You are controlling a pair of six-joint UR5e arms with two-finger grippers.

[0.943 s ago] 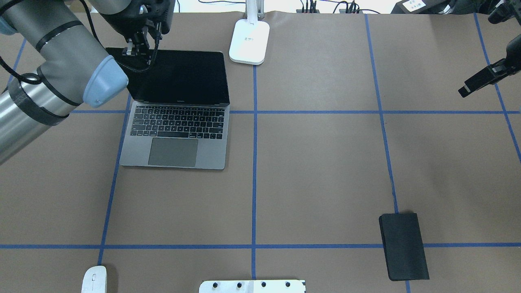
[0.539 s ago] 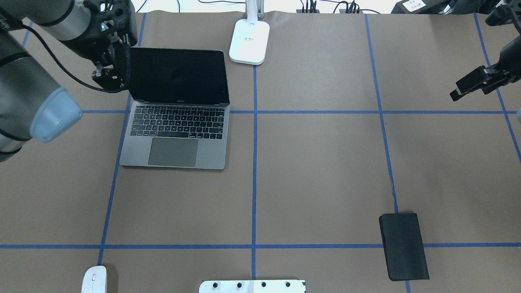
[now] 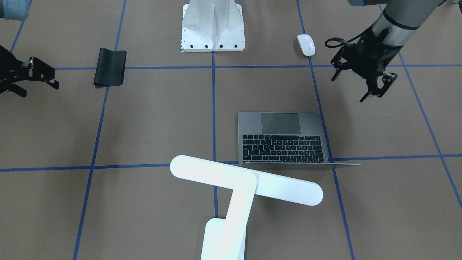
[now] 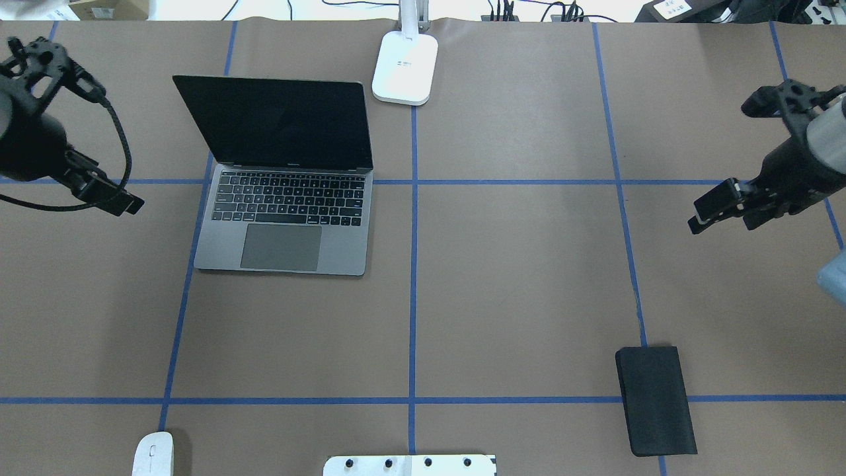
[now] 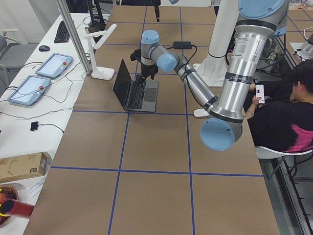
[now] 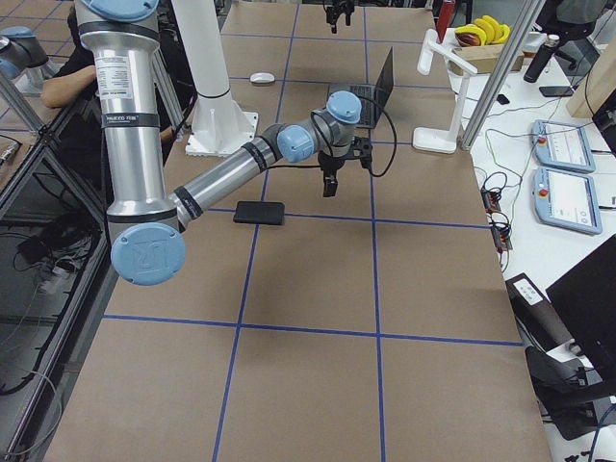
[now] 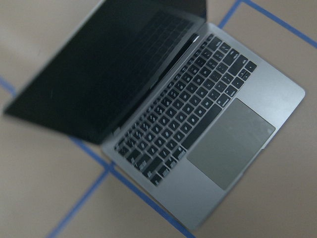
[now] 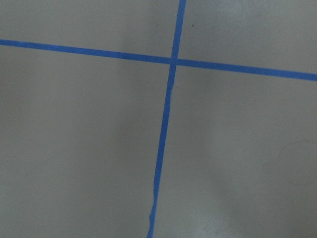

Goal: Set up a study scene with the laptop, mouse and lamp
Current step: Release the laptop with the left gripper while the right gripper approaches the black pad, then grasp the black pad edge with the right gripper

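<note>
Laptop's open now, and the left arm has let go and backed off.

A moment ago the left gripper [image 3: 352, 85] was up at the far left corner of the laptop [image 4: 284, 225] screen. Now it has swung out to the left, well apart from it, with its jaws spread wide and nothing in them. The laptop sits far left on the table with its lid up and screen dark, so that step looks done. The lamp [image 3: 245, 184] stands just right of the laptop at the far edge. The mouse [image 4: 153, 453] is untouched at the near left edge and is probably next. The right gripper [image 3: 41, 91] hangs over bare table on the right, with its jaws also apart and empty.
</note>
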